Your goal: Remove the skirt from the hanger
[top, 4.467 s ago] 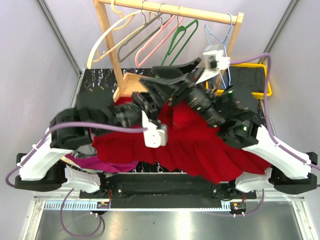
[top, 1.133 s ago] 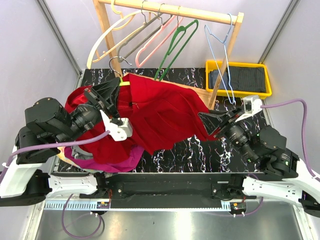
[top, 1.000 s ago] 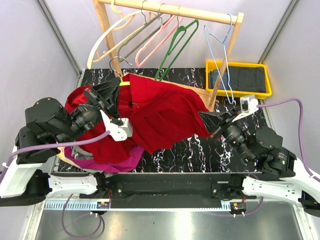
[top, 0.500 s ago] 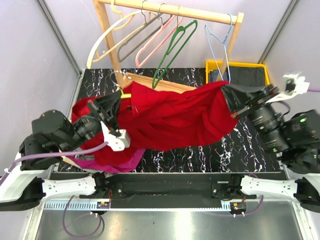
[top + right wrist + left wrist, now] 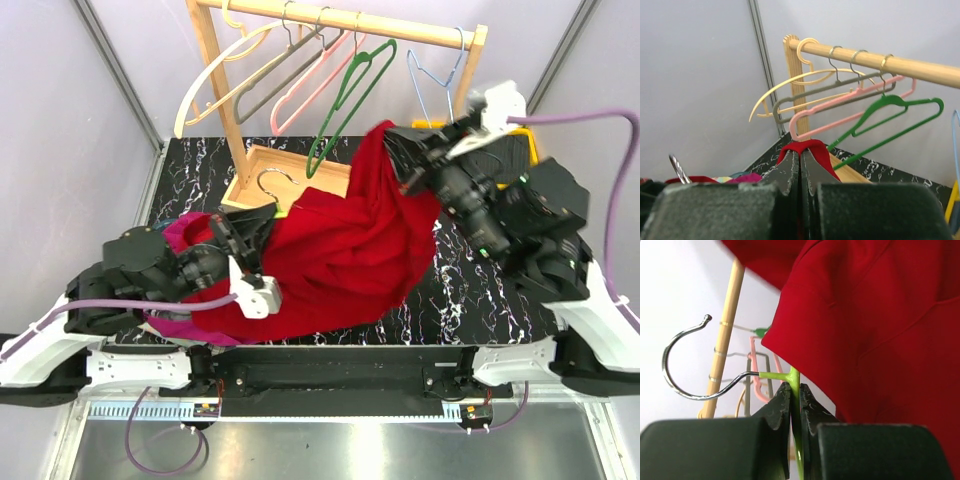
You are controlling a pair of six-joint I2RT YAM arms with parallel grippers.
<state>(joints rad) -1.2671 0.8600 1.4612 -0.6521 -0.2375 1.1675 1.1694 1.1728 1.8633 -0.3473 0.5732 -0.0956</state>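
- Arms?
- Left arm is held high over the table's left side; left gripper is clamped on the green hanger's neck. Right arm is lifted high, right gripper pinching a fold of the red skirt.
- Skirt's lie?
- Draped diagonally over the table, near-left up to far-right. The hook points toward the rack.

L gripper sat high near its base, jaws pinched tight; R gripper was up high, arm stretched fwd, also clamped.
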